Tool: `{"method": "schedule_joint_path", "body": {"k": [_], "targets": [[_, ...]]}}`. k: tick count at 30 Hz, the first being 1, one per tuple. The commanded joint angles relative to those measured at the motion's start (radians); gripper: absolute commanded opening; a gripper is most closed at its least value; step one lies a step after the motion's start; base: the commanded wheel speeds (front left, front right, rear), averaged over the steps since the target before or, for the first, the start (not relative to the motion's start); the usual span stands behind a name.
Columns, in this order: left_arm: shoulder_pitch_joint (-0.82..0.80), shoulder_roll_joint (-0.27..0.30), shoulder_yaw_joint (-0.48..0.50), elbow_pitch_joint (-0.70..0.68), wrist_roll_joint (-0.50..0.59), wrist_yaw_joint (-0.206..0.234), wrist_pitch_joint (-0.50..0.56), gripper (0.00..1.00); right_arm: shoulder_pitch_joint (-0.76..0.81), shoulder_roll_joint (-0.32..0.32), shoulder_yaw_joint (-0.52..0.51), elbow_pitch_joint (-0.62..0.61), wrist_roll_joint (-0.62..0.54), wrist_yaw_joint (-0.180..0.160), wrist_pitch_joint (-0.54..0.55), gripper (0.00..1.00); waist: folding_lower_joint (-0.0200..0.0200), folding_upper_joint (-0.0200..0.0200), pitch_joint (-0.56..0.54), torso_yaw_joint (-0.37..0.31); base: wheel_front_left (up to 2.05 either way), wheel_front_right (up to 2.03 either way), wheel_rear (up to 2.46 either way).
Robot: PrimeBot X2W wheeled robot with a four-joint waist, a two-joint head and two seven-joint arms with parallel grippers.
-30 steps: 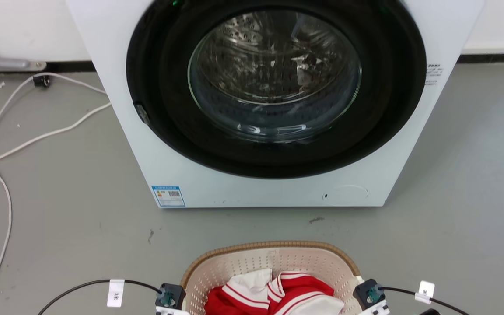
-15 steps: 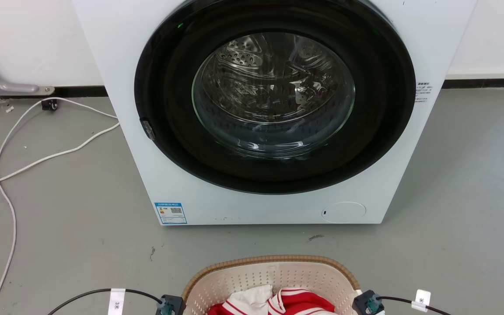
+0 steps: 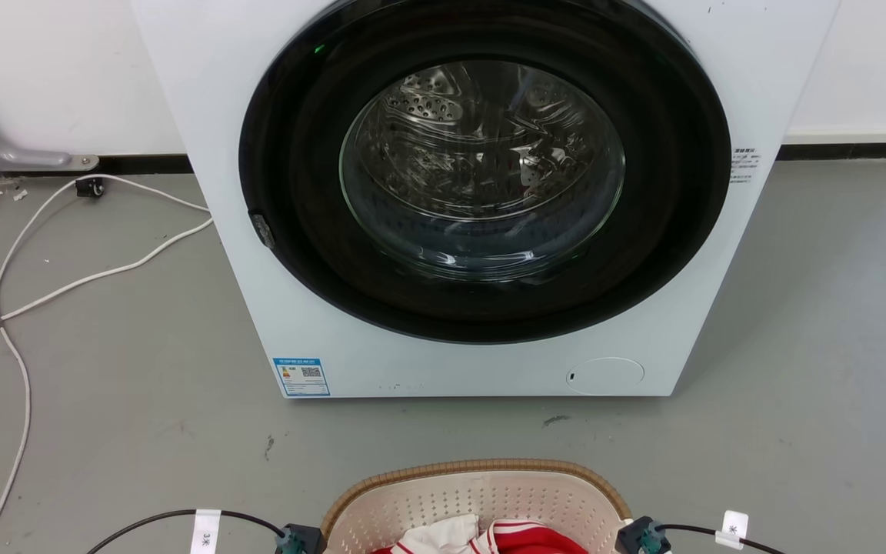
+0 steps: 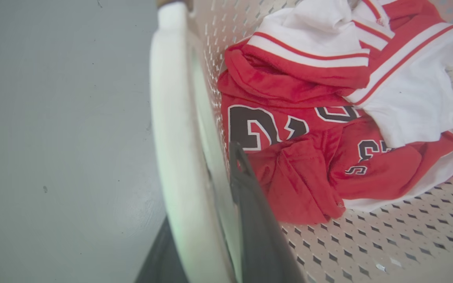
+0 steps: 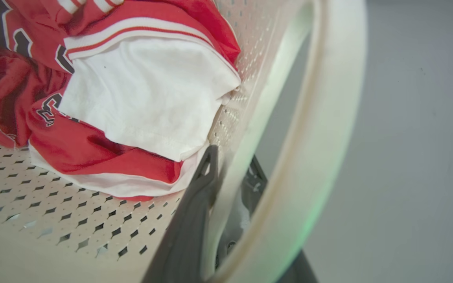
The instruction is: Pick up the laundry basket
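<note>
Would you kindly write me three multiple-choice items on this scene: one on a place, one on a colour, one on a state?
1. Where is the laundry basket relative to the washer?
A) in front of it, on the robot's side
B) on top of it
C) inside its drum

2. What colours is the garment in the basket?
A) blue and yellow
B) green and black
C) red and white

3. How does the left gripper stand at the basket?
A) hanging free, away from it
B) astride its side, one finger inside
C) both fingers buried in the garment

1 A: the head view shows the basket before the washer's front.
2 C: both wrist views show red cloth with white panels.
3 B: a dark finger lies inside the wall, the white handle beyond it.
</note>
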Motion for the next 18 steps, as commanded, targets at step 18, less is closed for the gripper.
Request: {"method": "schedule_joint_path", "body": {"k": [18], "targets": [[-0.021, 0.016, -0.079, 0.001, -0.069, -0.004, -0.015, 0.00, -0.015, -0.008, 0.064, 0.002, 0.055, 0.003, -0.002, 0.00, 0.0001, -0.0001, 0.000, -0.001, 0.00, 0.00, 0.00]]}}
